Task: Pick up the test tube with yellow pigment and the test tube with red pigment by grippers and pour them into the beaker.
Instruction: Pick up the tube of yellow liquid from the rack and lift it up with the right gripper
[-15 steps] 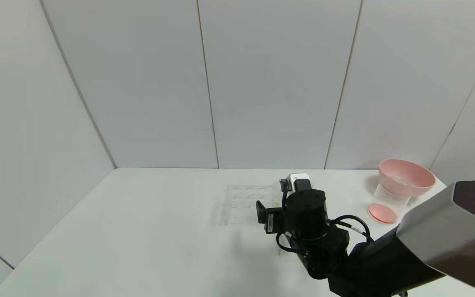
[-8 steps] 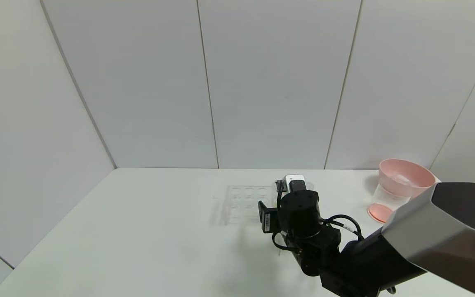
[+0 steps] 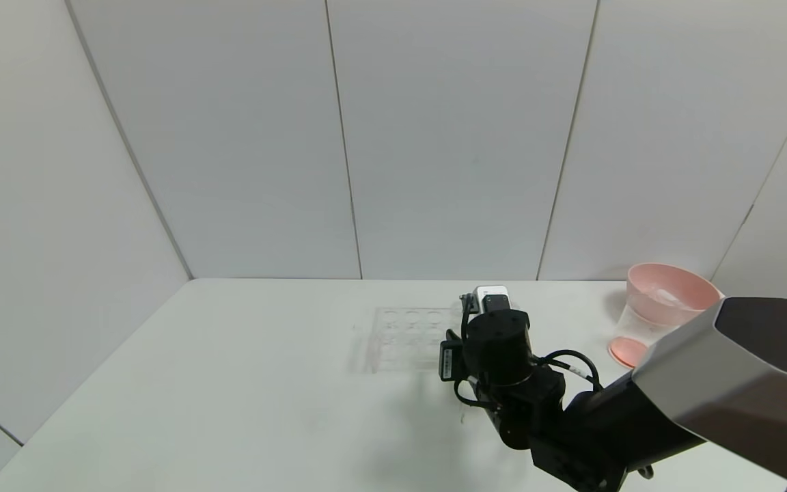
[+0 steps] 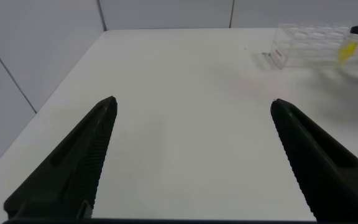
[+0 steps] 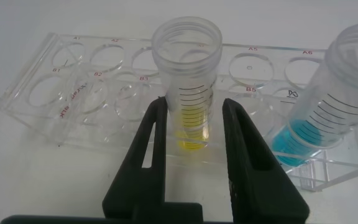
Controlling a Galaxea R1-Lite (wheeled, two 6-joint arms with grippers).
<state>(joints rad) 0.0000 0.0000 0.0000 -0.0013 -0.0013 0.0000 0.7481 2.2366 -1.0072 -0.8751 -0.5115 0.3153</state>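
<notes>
Yellow liquid fills the ribbed-rim test tube with yellow pigment (image 5: 188, 93), clamped between the right gripper (image 5: 194, 121) fingers.

right gripper (image 5: 193, 124) jaws closed onto yellow tube (image 5: 189, 87)

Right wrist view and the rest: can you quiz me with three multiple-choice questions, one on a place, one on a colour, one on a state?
1. Where is the slim clear test tube with yellow liquid?
A. In the pink bowl
B. Standing in the clear many-holed rack
C. Lying on the table

2. What colour is the liquid in the neighbouring clear tube?
A. Blue
B. Green
C. Purple

3. How is the left gripper?
A. Shut on a tube
B. Shut, empty
C. Open, empty

Answers:
1 B: the yellow tube stands upright in the rack, with the right gripper at it.
2 A: the neighbouring tube holds blue liquid.
3 C: the left gripper is spread wide over the bare white table.
</notes>
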